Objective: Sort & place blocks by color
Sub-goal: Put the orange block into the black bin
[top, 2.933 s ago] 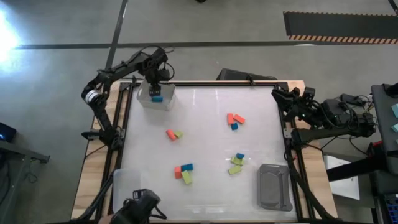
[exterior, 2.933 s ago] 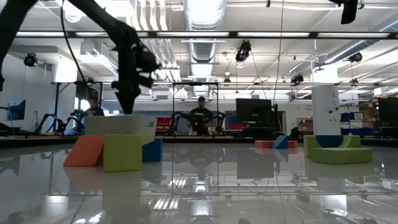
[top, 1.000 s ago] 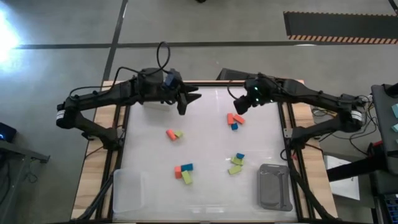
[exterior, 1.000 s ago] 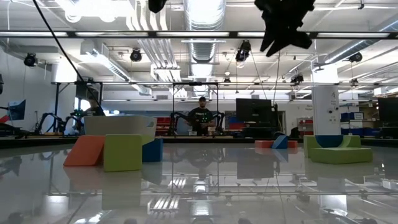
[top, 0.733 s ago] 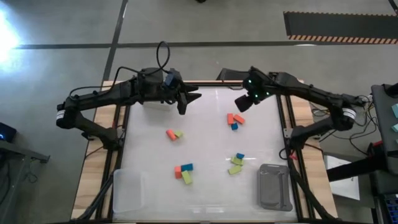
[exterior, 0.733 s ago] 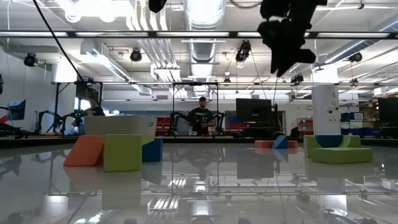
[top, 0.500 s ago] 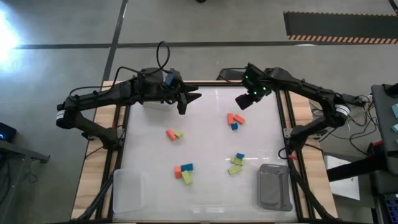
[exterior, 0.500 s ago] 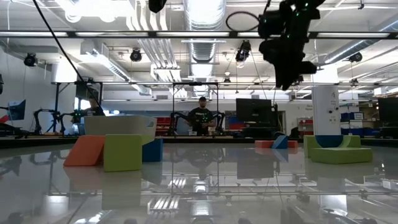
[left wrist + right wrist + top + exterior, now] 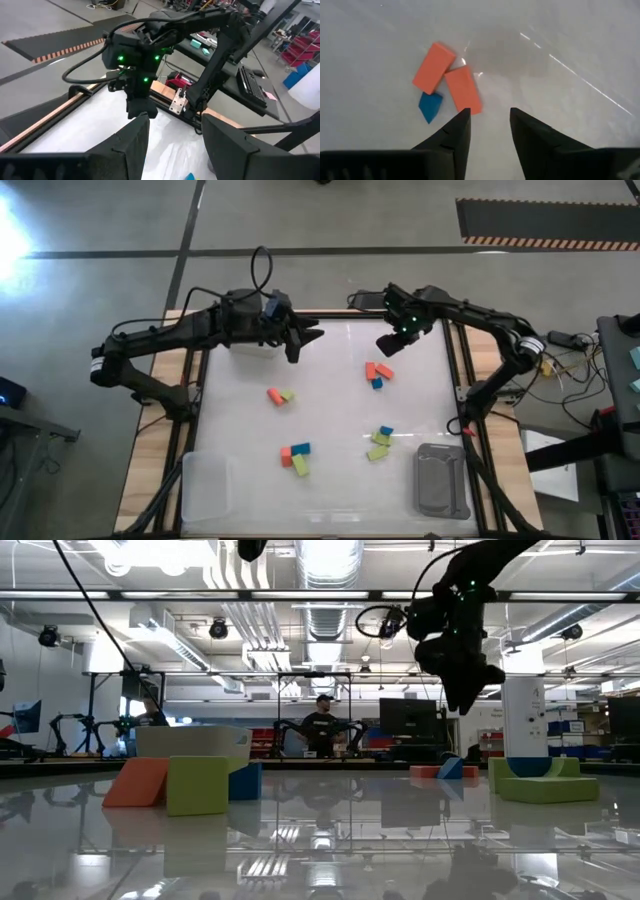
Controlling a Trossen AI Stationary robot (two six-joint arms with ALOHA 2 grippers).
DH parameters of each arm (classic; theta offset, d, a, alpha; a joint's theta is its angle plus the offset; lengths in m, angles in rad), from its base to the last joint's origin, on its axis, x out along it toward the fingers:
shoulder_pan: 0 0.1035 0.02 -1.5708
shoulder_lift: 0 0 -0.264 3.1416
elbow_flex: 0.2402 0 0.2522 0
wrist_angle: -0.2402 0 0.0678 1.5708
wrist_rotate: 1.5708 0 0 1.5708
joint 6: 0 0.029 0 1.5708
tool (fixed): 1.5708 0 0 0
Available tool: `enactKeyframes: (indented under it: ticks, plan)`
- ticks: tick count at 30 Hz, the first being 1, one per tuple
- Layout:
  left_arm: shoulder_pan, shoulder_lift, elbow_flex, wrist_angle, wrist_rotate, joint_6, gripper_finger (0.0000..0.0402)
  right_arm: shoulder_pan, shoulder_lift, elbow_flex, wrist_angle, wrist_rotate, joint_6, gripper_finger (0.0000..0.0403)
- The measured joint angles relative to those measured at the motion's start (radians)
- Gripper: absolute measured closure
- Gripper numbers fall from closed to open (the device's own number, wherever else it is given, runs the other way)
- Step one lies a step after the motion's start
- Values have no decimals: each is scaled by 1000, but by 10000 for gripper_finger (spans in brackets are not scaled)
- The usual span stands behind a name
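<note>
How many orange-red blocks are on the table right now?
4 visible: two touching by a blue block under the right gripper, one at centre-left beside a yellow-green block, one nearer the front. More could be hidden in the clear tray under the left arm.

You are seeing the left gripper (image 9: pixel 170 132) cut off by the edge of its wrist view, only two finger stubs showing. The right gripper (image 9: pixel 487 131) is likewise showing only its fingers. In the low view, the blue block (image 9: pixel 246 781) is mostly hiding behind the yellow-green block (image 9: pixel 197 786). A distant person (image 9: pixel 322 727) is standing too small to make out.
</note>
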Motion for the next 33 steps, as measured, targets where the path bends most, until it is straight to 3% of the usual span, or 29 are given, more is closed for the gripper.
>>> enactKeyframes:
  ticks: [12,17,25,33]
  plan:
    - [-9,0,0,0,2,-24,236,-41,87,0,2,1,-32,197]
    - [-7,0,0,0,1,-23,236,-32,125,0,6,-60,-37,192]
    - [0,0,0,0,-4,-15,236,52,152,-2,17,-68,-31,193]
    - [4,0,0,0,-6,-13,236,135,160,-20,26,14,-39,193]
